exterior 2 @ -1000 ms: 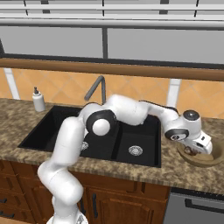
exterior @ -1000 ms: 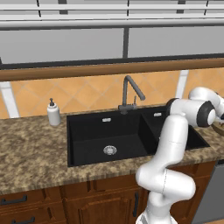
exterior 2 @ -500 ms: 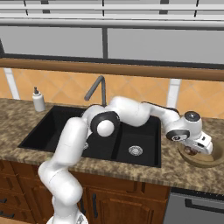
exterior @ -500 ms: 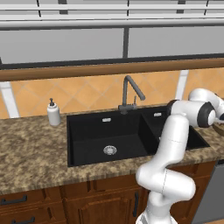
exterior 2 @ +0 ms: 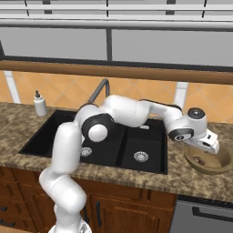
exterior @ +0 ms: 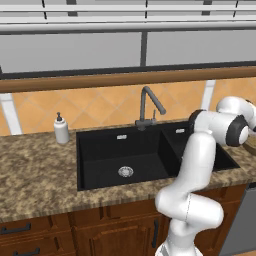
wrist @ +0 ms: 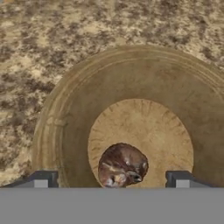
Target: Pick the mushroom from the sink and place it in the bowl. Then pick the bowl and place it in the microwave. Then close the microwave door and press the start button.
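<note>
— Speckled brown granite makes up the desk (exterior 2: 27, 136), with the black sink (exterior 2: 136, 145) set into it and orange tiles behind. Where does the job stand?

— The first step looks done. The mushroom (wrist: 122, 165) lies on the flat bottom of the wooden bowl (wrist: 70, 127), and the bowl (exterior 2: 224, 160) sits on the desk just right of the sink.

— And the claw (wrist: 113, 180)?

— Its fingers (wrist: 43, 179) are spread wide, one on each side of the mushroom, pinching nothing. From the right base camera, the claw (exterior 2: 210, 144) hangs just over the bowl's rim.

— Is the sink empty of the mushroom, then?

— Both basins show just their metal drains (exterior: 125, 171).

— What remains?

— Judging from this, most of it: gripping the bowl, carrying it to the microwave, closing the door and pressing start. The microwave lies outside these views, so its state can't be told.
</note>
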